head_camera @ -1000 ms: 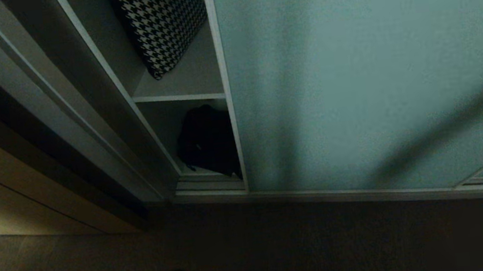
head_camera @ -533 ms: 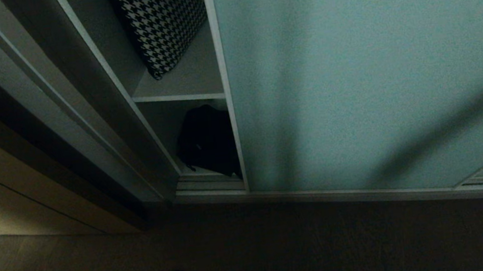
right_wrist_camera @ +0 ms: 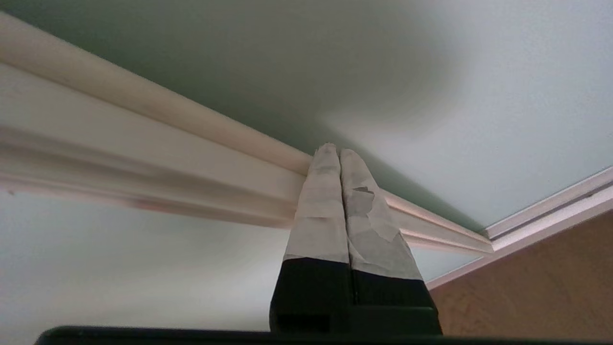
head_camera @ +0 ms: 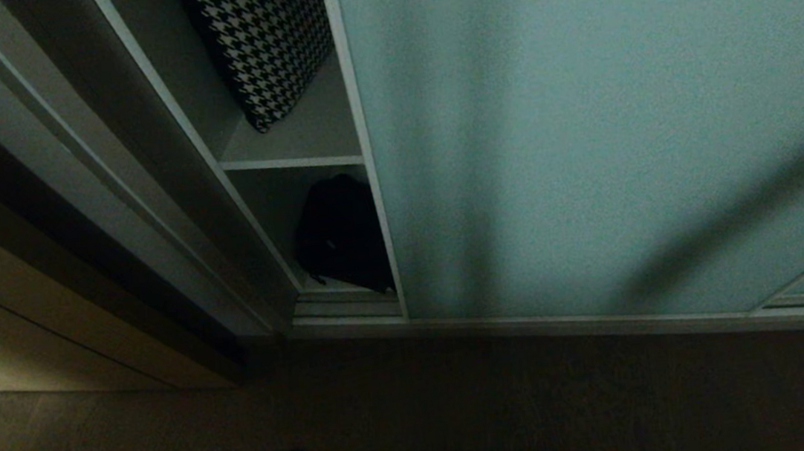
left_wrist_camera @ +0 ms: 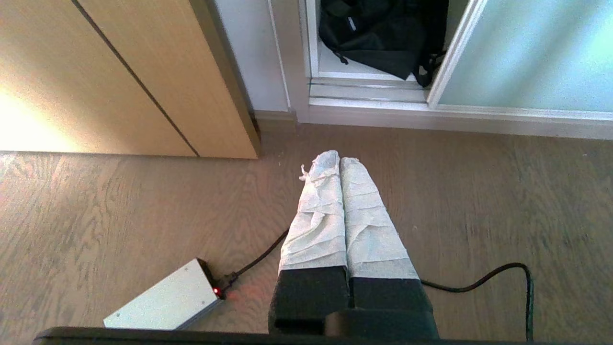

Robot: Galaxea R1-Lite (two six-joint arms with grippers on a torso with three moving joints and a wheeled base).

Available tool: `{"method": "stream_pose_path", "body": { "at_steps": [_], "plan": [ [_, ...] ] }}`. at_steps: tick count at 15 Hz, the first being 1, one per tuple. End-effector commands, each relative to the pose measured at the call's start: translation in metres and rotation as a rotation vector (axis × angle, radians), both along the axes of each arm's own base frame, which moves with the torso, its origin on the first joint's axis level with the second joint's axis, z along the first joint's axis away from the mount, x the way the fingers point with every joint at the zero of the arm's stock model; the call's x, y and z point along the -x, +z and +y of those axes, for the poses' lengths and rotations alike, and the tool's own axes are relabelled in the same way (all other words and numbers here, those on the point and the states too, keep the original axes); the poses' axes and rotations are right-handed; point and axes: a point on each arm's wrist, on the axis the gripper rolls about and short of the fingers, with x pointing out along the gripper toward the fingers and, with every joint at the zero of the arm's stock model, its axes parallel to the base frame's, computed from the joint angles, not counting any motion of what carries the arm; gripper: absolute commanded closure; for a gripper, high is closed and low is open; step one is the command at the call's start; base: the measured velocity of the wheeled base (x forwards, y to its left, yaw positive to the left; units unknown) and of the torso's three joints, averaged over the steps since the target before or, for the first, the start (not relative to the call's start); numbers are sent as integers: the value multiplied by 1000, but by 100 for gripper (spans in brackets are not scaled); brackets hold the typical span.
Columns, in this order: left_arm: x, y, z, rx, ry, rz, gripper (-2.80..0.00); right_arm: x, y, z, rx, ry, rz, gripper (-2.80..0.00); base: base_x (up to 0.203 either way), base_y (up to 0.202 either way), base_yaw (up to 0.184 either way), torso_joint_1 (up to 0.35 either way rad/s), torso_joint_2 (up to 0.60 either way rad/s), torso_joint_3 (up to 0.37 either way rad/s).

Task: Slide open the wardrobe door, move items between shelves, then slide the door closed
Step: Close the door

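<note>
The frosted blue-green sliding wardrobe door covers most of the wardrobe, leaving a narrow gap at its left. In that gap a black-and-white houndstooth item leans on a white shelf. A floppy black bag lies on the bottom board below, also visible in the left wrist view as the black bag. My right gripper is shut and empty, its taped tips against the door's pale frame rail. My left gripper hangs shut over the floor, away from the wardrobe. Neither arm shows in the head view.
A beige wooden cabinet stands left of the wardrobe post. The floor track runs along the wardrobe's base. On the wood floor lie a silver power box with a red light and a black cable.
The sliding door's left edge has moved a little to the left, narrowing the gap over the shelf and the bag. The items have not moved.
</note>
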Motion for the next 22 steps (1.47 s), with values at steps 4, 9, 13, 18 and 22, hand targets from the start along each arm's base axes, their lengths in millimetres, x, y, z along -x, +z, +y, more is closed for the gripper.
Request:
{"method": "stream_pose_path", "body": {
  "at_steps": [4,9,13,18,22],
  "plan": [
    [0,0,0,-1,0,0,0,1,5,31,33,44,-23,0,0,0,0,0,0,0],
    [0,0,0,-1,0,1,0,6,15,65,76,89,-57,0,0,0,0,0,0,0],
    [0,0,0,-1,0,1,0,16,26,84,95,102,-69,0,0,0,0,0,0,0],
    [0,0,0,-1,0,1,0,42,44,85,162,36,-106,0,0,0,0,0,0,0],
    [0,0,0,-1,0,1,0,117,96,82,443,-166,-233,0,0,0,0,0,0,0]
  ]
}}
